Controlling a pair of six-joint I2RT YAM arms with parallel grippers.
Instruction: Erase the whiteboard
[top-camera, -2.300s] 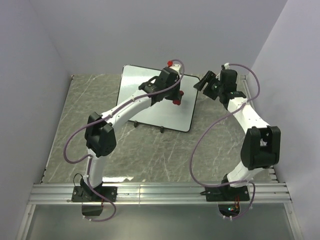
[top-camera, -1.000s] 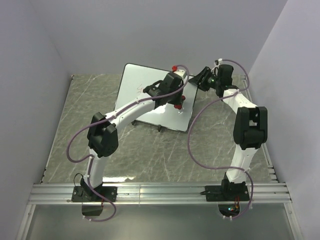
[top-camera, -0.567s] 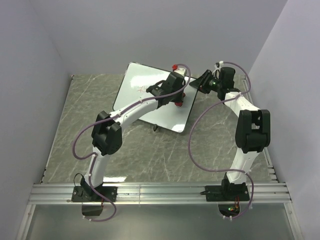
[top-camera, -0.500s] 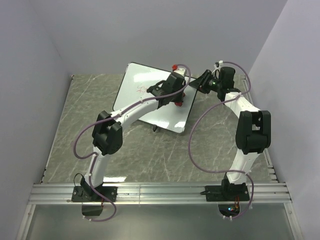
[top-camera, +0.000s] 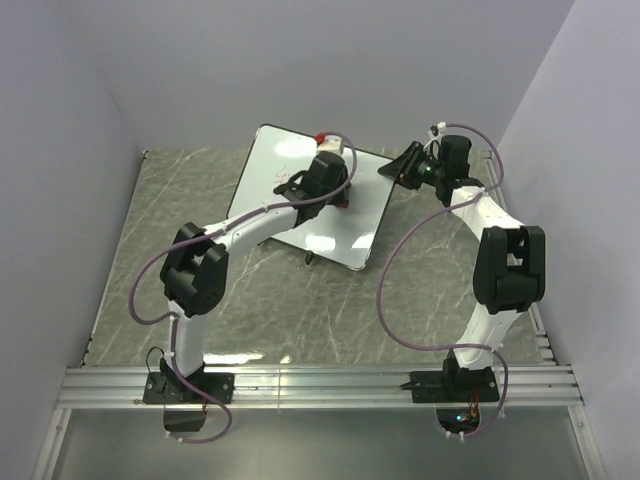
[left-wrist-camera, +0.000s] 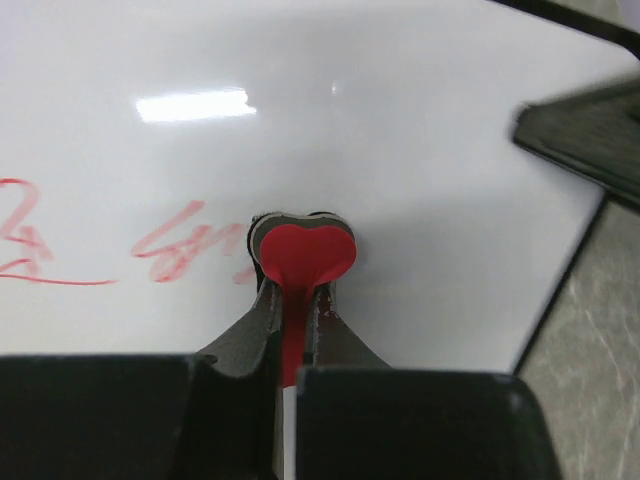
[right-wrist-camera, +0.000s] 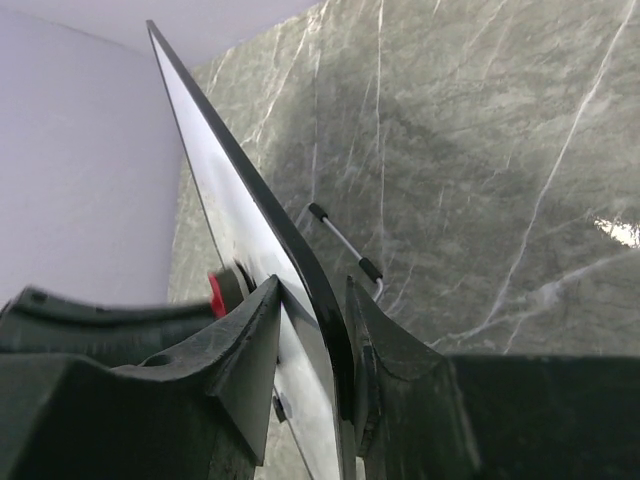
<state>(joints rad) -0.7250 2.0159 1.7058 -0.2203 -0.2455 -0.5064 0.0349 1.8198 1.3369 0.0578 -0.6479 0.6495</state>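
The whiteboard (top-camera: 268, 172) is tilted up off the table at the back, white with a thin black frame. Red scribbles (left-wrist-camera: 180, 243) remain on its left part. My left gripper (top-camera: 322, 190) is shut on the red-and-black eraser (left-wrist-camera: 303, 252) and presses it flat against the board, just right of the scribbles. My right gripper (top-camera: 398, 168) is shut on the board's right edge (right-wrist-camera: 262, 215); the frame runs between its two fingers (right-wrist-camera: 240, 340). The eraser also shows on the board face in the right wrist view (right-wrist-camera: 216, 292).
The board's wire foot (right-wrist-camera: 342, 240) hangs above the grey marble tabletop (top-camera: 430, 280). Lilac walls close in the back and both sides. The metal rail (top-camera: 320, 385) with both arm bases runs along the near edge.
My left gripper has slid the eraser leftward across the board toward the red scribbles. The right gripper closed on the board's right edge; it now holds still.
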